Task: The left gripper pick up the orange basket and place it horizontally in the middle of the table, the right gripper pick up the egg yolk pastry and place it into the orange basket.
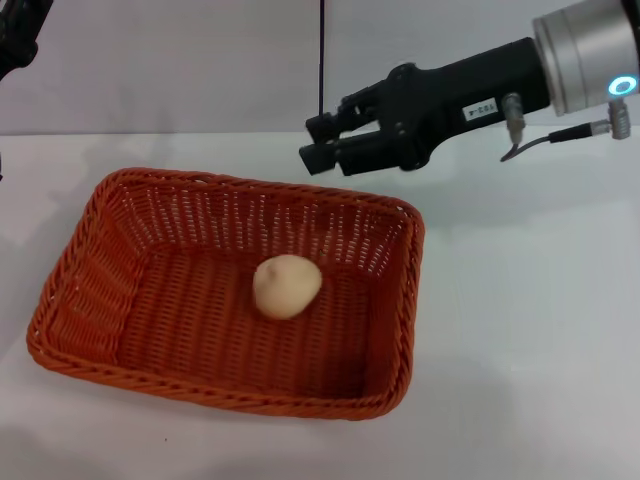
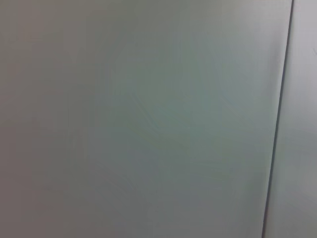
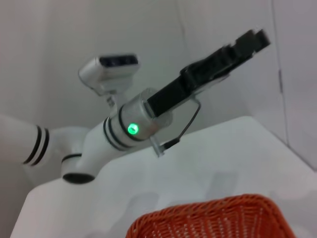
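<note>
The orange basket (image 1: 120, 330) lies lengthwise on the white table (image 1: 530, 330), left of the middle. Inside it, on the woven floor, rests the pale egg yolk pastry (image 1: 287, 286). My right gripper (image 1: 318, 143) hovers in the air above the basket's far right rim, open, with nothing between its fingers. One end of the basket (image 3: 213, 220) also shows in the right wrist view. There my left gripper (image 3: 253, 39) is raised high, well away from the basket. The left wrist view holds only a plain wall.
A dark piece of the left arm (image 1: 15, 45) sits at the top left corner of the head view. A grey wall with a thin vertical seam (image 1: 322, 50) stands behind the table. Bare tabletop spreads to the right of the basket.
</note>
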